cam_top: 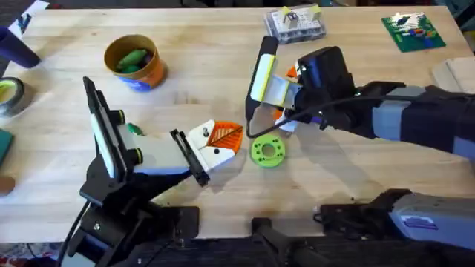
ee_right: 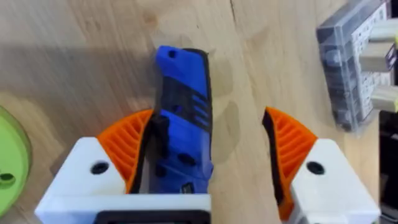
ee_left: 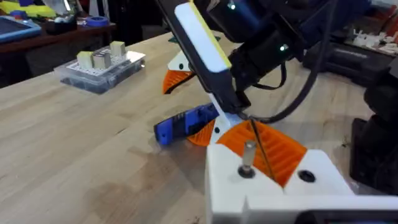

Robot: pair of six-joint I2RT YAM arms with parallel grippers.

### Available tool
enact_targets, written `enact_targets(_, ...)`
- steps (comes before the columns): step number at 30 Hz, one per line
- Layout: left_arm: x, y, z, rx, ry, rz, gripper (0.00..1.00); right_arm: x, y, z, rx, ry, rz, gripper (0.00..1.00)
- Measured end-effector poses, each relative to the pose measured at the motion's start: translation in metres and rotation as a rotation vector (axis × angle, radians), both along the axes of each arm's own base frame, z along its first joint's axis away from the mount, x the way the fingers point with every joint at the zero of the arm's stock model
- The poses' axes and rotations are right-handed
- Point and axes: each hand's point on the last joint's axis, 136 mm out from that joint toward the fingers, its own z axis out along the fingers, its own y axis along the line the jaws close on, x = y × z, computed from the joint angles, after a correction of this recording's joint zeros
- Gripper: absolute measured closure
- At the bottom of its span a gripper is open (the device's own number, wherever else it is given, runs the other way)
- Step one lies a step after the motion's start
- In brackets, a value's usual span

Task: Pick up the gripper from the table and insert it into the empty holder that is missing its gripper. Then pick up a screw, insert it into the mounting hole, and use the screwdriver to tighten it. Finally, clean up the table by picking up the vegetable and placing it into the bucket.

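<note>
While the right gripper (ee_right: 208, 168) spreads wide around the lying screwdriver (ee_right: 181, 118), the left gripper's (cam_top: 215, 144) finger gap is closed.

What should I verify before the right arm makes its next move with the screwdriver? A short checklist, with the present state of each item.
1. Screwdriver lies between the fingers of the right end effector: ok.
2. Fingers shut on it: not ok, a gap remains on one side.
3. Metal pin stands in the hole of the white plate: ok.
4. Pin screwed tight: cannot tell.
5. Vegetable inside the bucket: ok.
6. Green disc apart from the screwdriver: ok.
</note>
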Motion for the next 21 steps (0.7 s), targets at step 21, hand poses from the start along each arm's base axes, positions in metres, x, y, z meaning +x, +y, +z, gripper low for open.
enact_targets(21,0.000,0.000,0.000,0.000,0.000,0.000,0.989,-0.037,-0.028,0.148,0.567,-0.002,-0.529,0.006)
